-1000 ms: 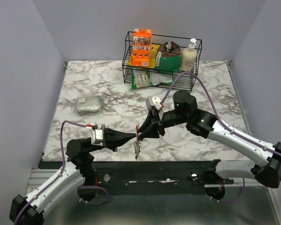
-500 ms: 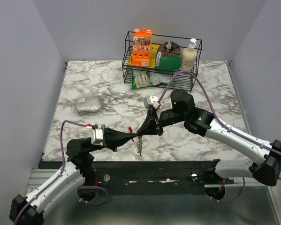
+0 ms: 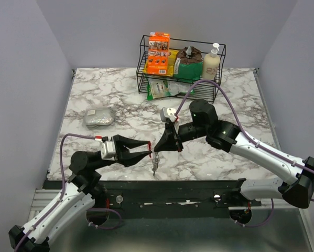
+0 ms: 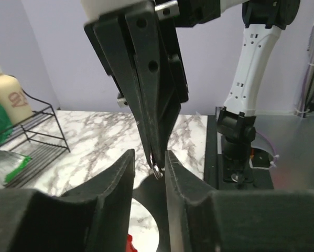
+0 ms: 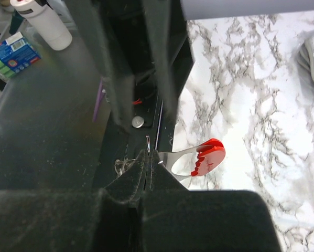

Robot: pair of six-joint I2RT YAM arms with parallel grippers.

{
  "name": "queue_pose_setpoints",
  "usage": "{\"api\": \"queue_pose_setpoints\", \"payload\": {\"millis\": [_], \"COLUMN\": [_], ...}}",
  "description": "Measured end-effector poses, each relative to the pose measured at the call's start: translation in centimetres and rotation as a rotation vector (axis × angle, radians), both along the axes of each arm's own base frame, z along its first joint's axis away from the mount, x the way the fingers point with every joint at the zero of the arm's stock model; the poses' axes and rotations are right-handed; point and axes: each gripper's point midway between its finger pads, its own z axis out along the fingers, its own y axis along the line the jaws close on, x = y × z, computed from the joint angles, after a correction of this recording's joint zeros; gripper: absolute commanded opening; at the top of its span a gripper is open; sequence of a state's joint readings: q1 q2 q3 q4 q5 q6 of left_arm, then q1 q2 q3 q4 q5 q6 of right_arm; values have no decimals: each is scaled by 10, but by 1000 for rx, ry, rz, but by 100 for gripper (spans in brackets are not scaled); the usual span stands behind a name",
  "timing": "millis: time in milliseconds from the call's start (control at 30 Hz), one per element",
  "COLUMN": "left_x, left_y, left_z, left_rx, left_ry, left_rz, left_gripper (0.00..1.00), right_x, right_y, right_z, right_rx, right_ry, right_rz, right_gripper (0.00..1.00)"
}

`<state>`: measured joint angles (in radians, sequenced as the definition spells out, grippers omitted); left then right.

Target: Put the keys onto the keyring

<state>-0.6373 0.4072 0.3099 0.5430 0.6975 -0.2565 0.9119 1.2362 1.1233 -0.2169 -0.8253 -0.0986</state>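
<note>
My right gripper (image 3: 157, 148) (image 5: 146, 155) is shut on the thin wire keyring (image 5: 148, 142) (image 4: 157, 171), held in the air above the table's front edge. Small silver keys (image 3: 154, 165) (image 5: 121, 167) hang from the ring below the fingertips. A silver tag with a red foot-shaped end (image 5: 210, 156) sticks out from the ring on the other side. My left gripper (image 3: 146, 148) (image 4: 149, 153) is open. Its fingers (image 4: 122, 173) stand on either side of the right gripper's tips and the ring, without gripping.
A black wire basket (image 3: 146, 73) at the back holds an orange box (image 3: 159, 52), a green bag (image 3: 188, 65) and a soap bottle (image 3: 211, 62). A green packet (image 3: 164, 89) lies on its lower shelf. A grey pouch (image 3: 99, 117) lies at the left.
The right gripper closed on the ring and shifted slightly left. The left gripper, shut a moment ago, has opened and let go; the keys now hang from the right gripper.
</note>
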Motion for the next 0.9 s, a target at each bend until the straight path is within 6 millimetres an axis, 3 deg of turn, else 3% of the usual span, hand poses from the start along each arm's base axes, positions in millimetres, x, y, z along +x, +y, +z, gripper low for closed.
{"api": "queue_pose_setpoints", "payload": {"millis": [167, 200, 400, 467, 700, 900], "left_x": [6, 8, 32, 43, 62, 54], "left_y": [3, 3, 0, -4, -13, -10], "left_z": [18, 21, 33, 32, 3, -19], "left_rx": [18, 35, 177, 248, 483, 601], "left_ry": [5, 12, 127, 183, 376, 419], "left_rz": [45, 55, 134, 154, 155, 110], "left_gripper": [71, 78, 87, 99, 98, 90], "right_x": [0, 0, 2, 5, 12, 14], "right_y": [-4, -5, -11, -12, -17, -20], "right_z": [-9, -11, -20, -21, -28, -40], "right_rx": [-40, -49, -102, -117, -183, -245], "right_ry": [13, 15, 10, 2, -17, -7], "right_rz": [-13, -16, -37, -49, -77, -76], "right_gripper": [1, 1, 1, 1, 1, 1]}}
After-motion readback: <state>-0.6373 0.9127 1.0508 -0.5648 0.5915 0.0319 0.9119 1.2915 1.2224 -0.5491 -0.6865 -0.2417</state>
